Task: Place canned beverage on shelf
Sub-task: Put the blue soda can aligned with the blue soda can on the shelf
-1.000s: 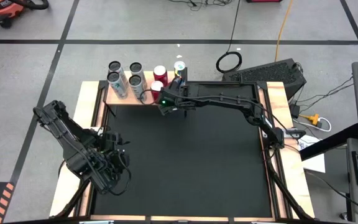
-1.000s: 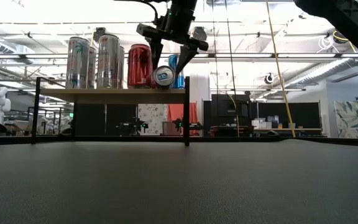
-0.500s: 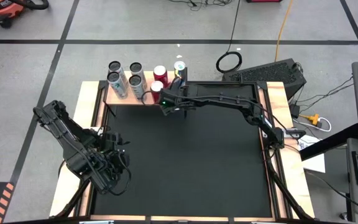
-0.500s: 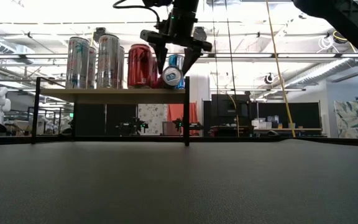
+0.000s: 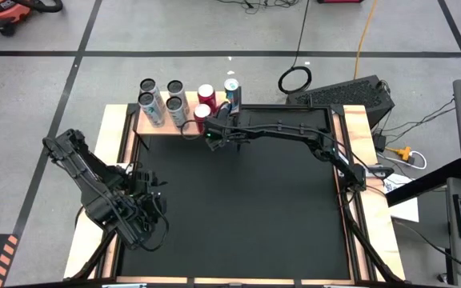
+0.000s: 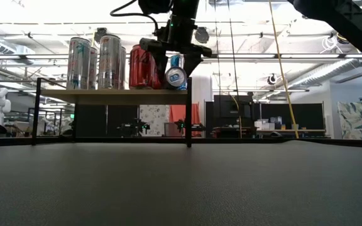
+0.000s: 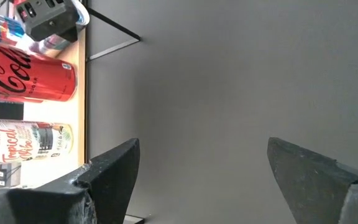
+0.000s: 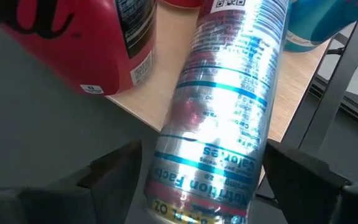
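Cans point(image 5: 160, 102) in a row on shelf point(image 6: 112, 93) at far edge of worktop point(image 5: 246, 200), tall silver ones leftmost, red ones point(image 6: 142, 66) next. Left tool point(image 5: 144, 206) parked low at near left corner, jaws wide, nothing in them. Silver can point(image 8: 222, 112) lies tipped on shelf's right end, base poking past front edge toward worktop. Right tool point(image 6: 176, 59) straddles it, jaws spread; grip or release, cannot tell. Blue can point(image 5: 231, 86) upright just behind.

Pale wooden shelf point(image 6: 112, 93); red cans point(image 6: 141, 66); silver-blue can point(image 8: 219, 106)
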`<action>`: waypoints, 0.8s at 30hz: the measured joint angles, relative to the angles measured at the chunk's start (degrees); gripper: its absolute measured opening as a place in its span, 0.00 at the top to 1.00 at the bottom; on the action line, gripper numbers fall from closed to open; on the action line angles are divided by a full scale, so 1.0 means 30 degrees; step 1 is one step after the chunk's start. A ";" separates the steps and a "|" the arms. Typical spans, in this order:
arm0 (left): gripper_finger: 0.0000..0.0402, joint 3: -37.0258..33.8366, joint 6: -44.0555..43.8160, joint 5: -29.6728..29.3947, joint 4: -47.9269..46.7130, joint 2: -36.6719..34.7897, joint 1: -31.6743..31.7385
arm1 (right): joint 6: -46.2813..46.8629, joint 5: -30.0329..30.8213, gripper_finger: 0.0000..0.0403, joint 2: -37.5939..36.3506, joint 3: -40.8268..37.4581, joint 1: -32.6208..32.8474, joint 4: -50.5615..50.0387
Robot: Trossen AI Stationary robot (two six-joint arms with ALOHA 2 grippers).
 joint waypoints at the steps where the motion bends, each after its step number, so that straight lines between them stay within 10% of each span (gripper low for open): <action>1: 0.15 0.0000 0.0000 0.0000 0.0000 -0.0007 -0.0007 | -0.0003 0.0013 0.23 0.0000 0.0000 0.0000 -0.0006; 24: 0.15 0.0000 -0.0028 0.0364 0.0003 -0.0001 -0.0003 | -0.0567 0.0450 0.47 -0.0082 0.0005 0.0211 -0.1343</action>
